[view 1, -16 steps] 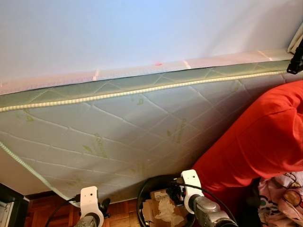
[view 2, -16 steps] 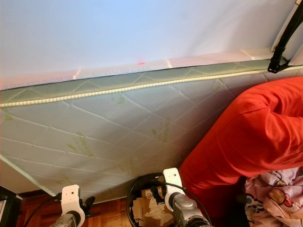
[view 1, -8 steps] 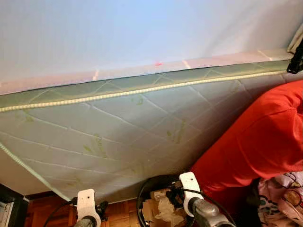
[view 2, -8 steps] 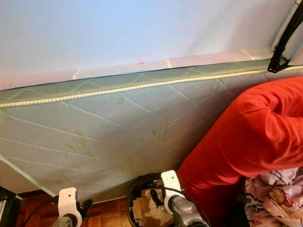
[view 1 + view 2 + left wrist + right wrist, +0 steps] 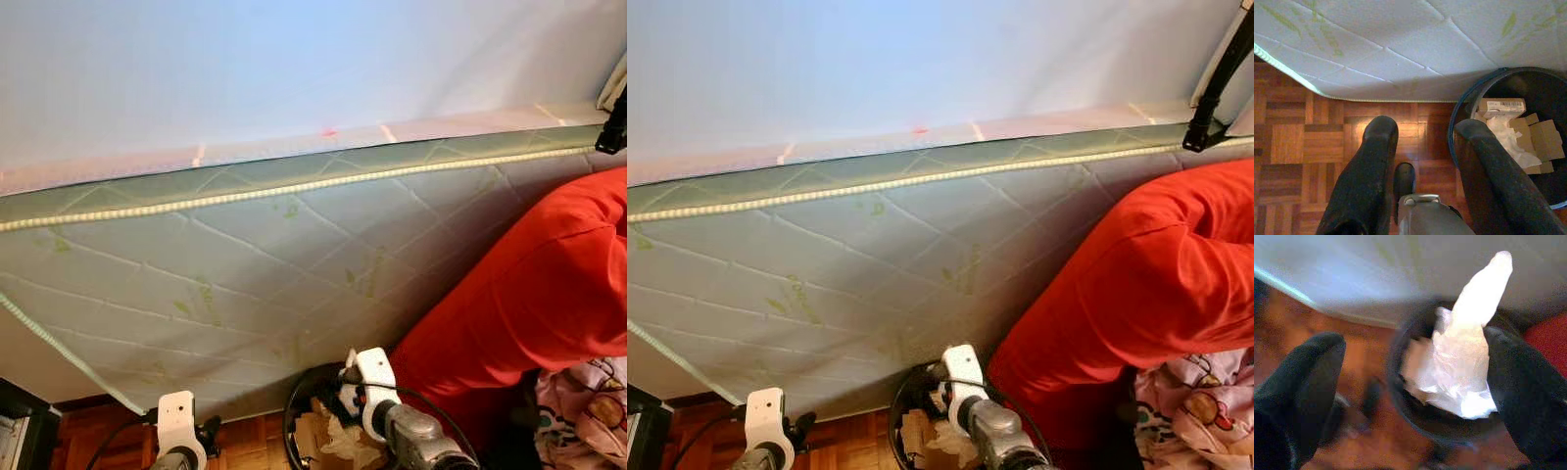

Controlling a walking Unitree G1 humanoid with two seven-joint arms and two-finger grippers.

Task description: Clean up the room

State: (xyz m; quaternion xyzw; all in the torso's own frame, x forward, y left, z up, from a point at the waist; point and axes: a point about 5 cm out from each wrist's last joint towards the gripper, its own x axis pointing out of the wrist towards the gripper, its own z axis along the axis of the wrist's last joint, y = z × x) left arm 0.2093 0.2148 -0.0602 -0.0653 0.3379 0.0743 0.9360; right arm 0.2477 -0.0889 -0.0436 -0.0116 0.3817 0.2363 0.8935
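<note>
Disposal step judged in hand: white tissue (image 5: 1464,367) is seen between the spread fingers of the right claw (image 5: 1415,396), above the black bin (image 5: 299,411) at lower centre. Left claw (image 5: 1425,147) is held open, empty, beside it. Next: clean release into the bin.

No readable text anywhere. Mattress (image 5: 245,264): repeated green leaf logo prints with wording, too blurred to read. Box (image 5: 1501,106) in bin (image 5: 1547,93): white label with barcode-like dark marks and small print, too small to read. Pink fabric (image 5: 1205,411): cartoon print, no legible words.
</note>
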